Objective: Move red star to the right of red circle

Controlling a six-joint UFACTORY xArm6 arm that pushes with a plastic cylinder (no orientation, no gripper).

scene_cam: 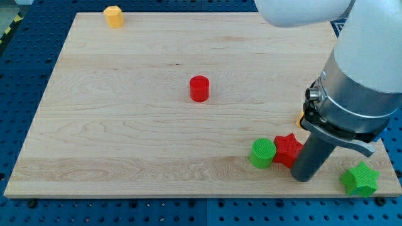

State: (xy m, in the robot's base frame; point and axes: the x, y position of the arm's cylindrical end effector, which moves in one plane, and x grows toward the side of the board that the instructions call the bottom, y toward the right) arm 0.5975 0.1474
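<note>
Fingers absent; my tip (302,177) touches red star (287,149), right of green circle (262,153)

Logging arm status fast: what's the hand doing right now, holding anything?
No hand: the arm ends in a rod, holding nothing.
My tip touches the red star on its right side, near the green cylinder.

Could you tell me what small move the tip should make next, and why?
Probably a short push toward the view's upper left. My tip sits at the lower right edge of the red star, which touches the green cylinder. The red circle lies up and left, so pushing that way should carry the star toward it.
</note>
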